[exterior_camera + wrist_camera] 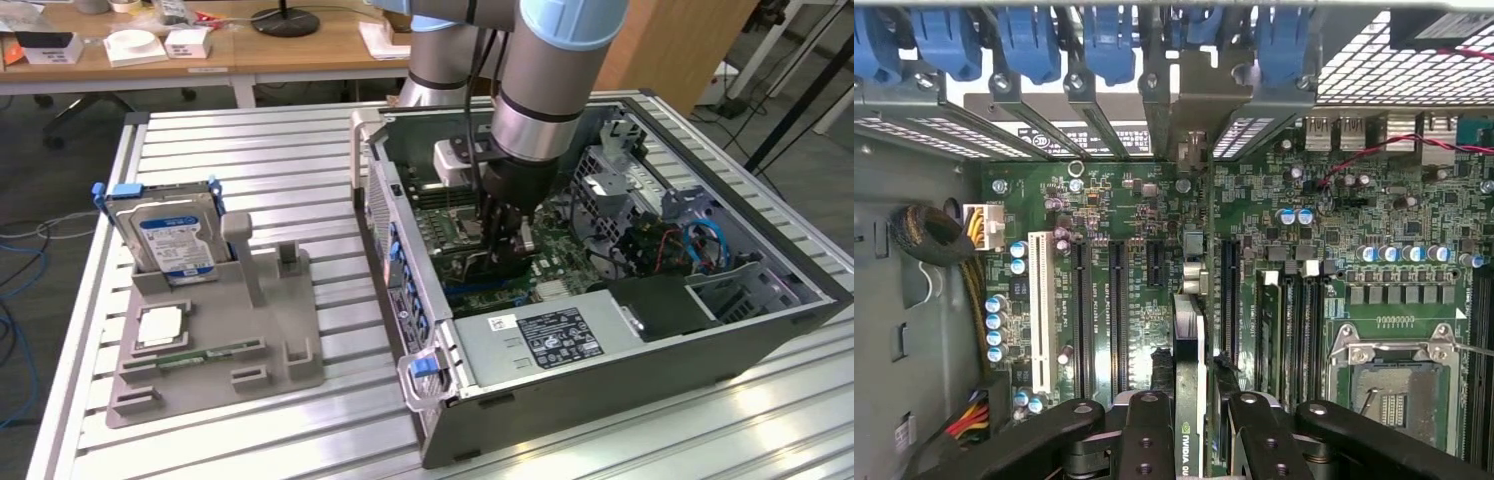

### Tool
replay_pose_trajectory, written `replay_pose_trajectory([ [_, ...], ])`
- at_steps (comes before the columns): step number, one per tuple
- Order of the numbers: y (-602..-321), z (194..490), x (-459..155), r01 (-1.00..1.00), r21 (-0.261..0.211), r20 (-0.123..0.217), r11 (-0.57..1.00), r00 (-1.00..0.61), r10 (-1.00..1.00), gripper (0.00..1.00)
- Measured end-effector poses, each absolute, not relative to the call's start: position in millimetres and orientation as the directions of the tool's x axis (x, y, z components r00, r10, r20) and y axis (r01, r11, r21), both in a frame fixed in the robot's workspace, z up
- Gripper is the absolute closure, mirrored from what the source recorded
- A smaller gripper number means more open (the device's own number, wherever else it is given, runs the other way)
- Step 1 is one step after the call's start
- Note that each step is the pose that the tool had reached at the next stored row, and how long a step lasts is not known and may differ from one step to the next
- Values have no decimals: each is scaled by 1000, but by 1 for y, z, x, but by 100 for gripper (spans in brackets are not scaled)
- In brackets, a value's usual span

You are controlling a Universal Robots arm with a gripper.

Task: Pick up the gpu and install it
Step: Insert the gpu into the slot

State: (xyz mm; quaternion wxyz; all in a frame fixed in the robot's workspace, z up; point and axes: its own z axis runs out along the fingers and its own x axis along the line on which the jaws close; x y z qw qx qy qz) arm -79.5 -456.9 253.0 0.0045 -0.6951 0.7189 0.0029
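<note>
I am reaching my arm down into the open case (627,330), which is lying on its side on the bench (267,150) toward the exterior view's right. My gripper (1190,425) is clenching the gpu (1190,360) on edge, one finger (1146,435) pressing each flat face, so I am seeing the card edge-on with white lettering on its black side. I am holding the card upright over the motherboard (1124,200), its lower edge lining up between the long black slots (1119,310) beside the white slot (1040,300). Whether it is touching a slot I cannot tell. The card's far end is pointing at the row of metal bracket openings with blue clips (1104,45) along the case's rear wall. The empty processor socket (1389,385) is sitting just beside my fingers.

On the bench's other side, toward the exterior view's left, the grey holder (220,340) is carrying the hard drive (167,235) standing upright in its back corner, and a memory stick (200,355) lying flat near its front edge. The upright slot post (238,245) next to the drive is standing bare.
</note>
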Motion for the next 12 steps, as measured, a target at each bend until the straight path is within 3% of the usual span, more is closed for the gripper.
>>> replay_pose_trajectory([
  [12, -457, 249, -79, -999, -2, -10, 34, -34, -999, 74],
])
